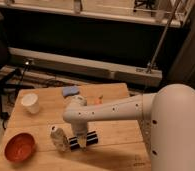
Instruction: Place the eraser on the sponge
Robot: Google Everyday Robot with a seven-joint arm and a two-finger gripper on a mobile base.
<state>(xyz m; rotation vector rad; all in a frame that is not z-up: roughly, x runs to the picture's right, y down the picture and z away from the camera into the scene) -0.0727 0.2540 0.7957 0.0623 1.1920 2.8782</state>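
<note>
The eraser (89, 140), a long black block with a pale stripe, lies on the wooden table (116, 132) near its front edge. My gripper (81, 139) points down right over the eraser's middle, and black ends stick out on both sides of it. The sponge (70, 91), a small light-blue pad, rests at the table's back edge, well behind the gripper. My white arm (111, 111) reaches in from the right and hides part of the table's centre.
A small silvery can (57, 136) stands just left of the gripper, close to the eraser. A white cup (31, 103) is at the back left and a red bowl (19, 146) at the front left. An orange carrot (97, 100) peeks out behind the arm.
</note>
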